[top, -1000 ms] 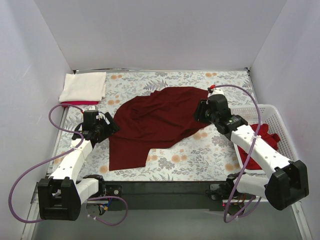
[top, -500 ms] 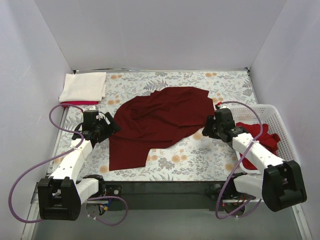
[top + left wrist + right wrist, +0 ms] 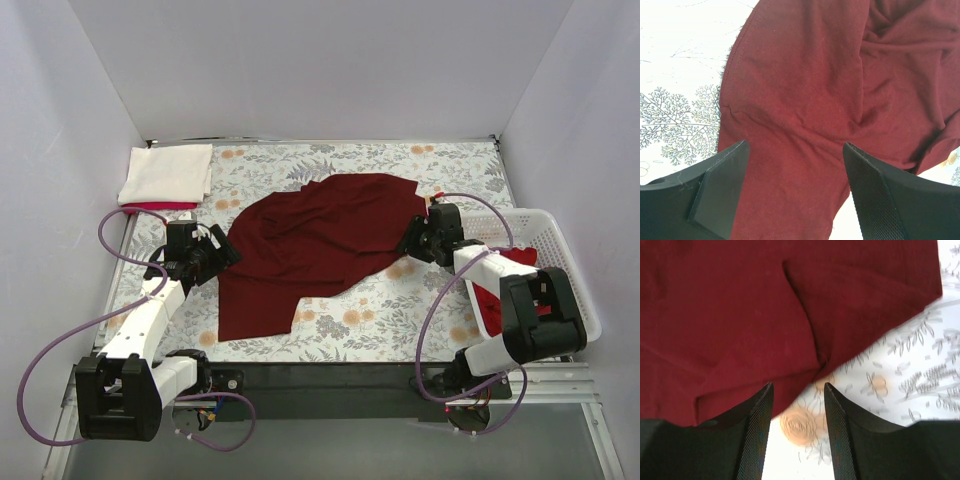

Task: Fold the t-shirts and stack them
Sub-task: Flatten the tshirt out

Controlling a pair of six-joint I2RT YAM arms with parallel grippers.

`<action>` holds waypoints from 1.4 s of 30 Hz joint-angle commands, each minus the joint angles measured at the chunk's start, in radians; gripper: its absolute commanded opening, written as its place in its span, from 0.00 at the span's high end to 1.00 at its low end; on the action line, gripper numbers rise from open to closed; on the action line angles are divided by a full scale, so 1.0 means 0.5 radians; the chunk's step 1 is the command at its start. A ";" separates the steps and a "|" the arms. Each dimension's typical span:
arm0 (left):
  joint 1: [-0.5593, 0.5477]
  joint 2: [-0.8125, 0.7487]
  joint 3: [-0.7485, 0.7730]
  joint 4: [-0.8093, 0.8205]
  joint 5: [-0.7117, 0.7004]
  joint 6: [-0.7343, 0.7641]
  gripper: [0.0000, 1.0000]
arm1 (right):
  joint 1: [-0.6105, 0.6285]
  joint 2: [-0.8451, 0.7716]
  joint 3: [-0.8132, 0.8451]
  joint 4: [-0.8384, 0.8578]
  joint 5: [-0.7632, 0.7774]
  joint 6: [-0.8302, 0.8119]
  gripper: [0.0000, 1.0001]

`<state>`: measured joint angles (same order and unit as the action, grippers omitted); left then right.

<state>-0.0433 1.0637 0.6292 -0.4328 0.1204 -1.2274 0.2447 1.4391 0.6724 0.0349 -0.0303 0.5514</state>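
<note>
The crumpled maroon t-shirt point(image 3: 315, 245) lies mid-worktop point(image 3: 420, 300), with the left pincer point(image 3: 794, 150) spread over its left edge and the right pincer point(image 3: 798, 390) narrowly parted at its right edge, so either may nip one layer or miss the cloth, skewing the fold.

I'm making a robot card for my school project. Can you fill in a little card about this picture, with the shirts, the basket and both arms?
Big shirt: dark maroon t-shirt, spread out and wrinkled, in the middle
Folded pile: cream-white shirt on a red shirt, far left corner
Basket: white basket on the right, red cloth inside
Left arm: left fingers open, over the big shirt's left edge
Right arm: right fingers open, over its right edge, holding nothing
Folding: big shirt not folded yet
</note>
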 commanded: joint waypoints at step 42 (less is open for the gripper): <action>-0.009 -0.001 0.024 0.025 0.038 0.019 0.26 | -0.026 -0.791 0.125 -0.980 0.438 -0.302 0.99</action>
<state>-0.0433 1.0729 0.6292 -0.4328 0.1318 -1.2274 0.2359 1.1629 0.7532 -0.2775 0.1093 0.4152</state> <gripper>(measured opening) 0.741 0.023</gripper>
